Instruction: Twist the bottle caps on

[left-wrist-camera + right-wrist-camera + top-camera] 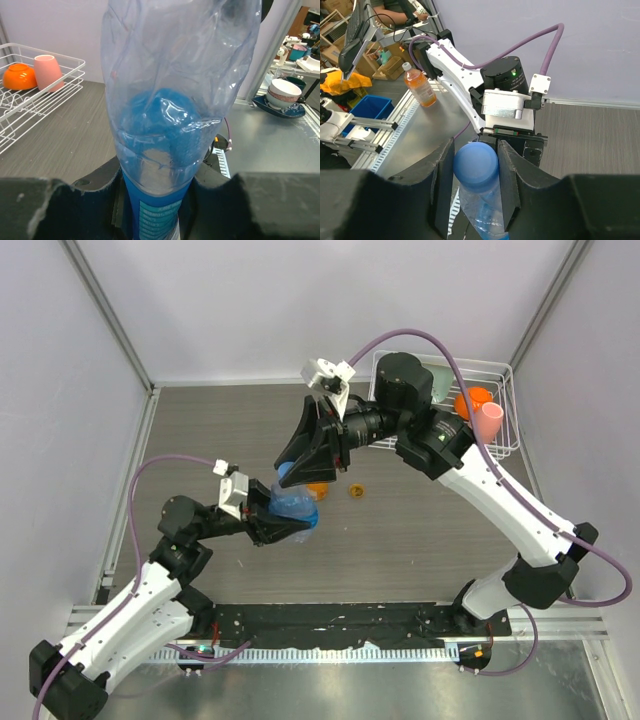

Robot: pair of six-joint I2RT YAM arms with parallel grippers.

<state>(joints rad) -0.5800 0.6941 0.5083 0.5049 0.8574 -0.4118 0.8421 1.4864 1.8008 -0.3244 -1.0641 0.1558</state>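
The left pincer [156, 200] is clamped around the lower body of the clear bottle [175, 75], near the middle of the desk [200, 430]. The right pincer [475, 156] has its 2 fingers pressed against the sides of the blue cap [476, 167], which sits on top of that bottle. The orange cap [356, 490] lies on the desk just right of them, apart from both pincers.
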